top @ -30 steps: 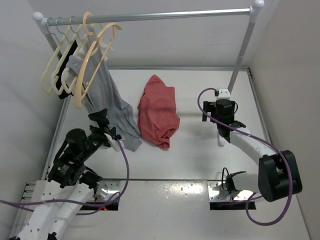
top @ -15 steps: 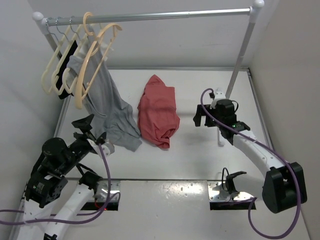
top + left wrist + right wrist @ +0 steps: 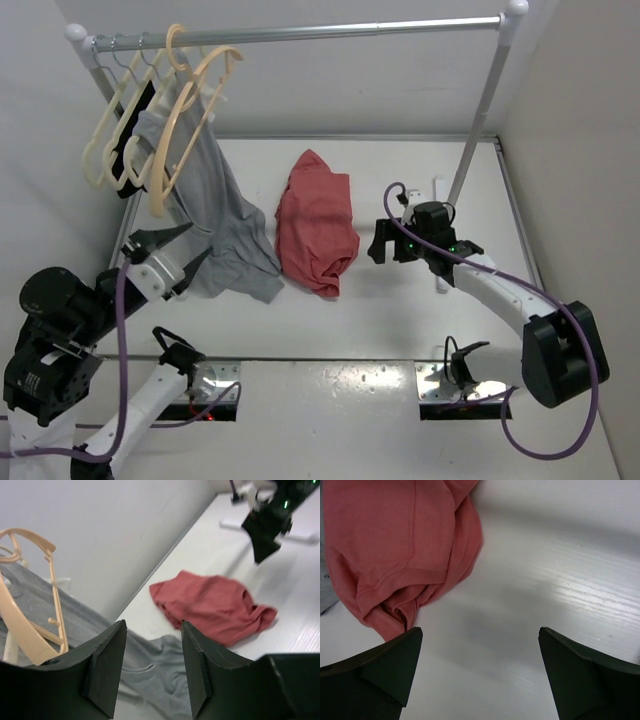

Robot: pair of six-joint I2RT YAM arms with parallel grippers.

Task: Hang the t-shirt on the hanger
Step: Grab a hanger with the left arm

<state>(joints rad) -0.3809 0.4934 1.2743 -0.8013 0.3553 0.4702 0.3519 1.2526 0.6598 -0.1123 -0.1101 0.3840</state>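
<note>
T-shirt [image 3: 316, 222] lies just ahead-left of R gripper [image 3: 382, 248] fingertips, long axis front to back; L gripper [image 3: 172, 250] farther; both sets of fingers spread.

White table [image 3: 400, 320] carries the crumpled t-shirt [image 3: 317, 225] beside a grey garment [image 3: 232, 245].

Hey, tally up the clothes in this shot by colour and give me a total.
Coral-red t-shirt: 1, crumpled on the table.
Grey garment: 1, hanging among the hangers on the rail.
Total: 2.
A dark shape between the hangers is too unclear to count as clothing.
</note>
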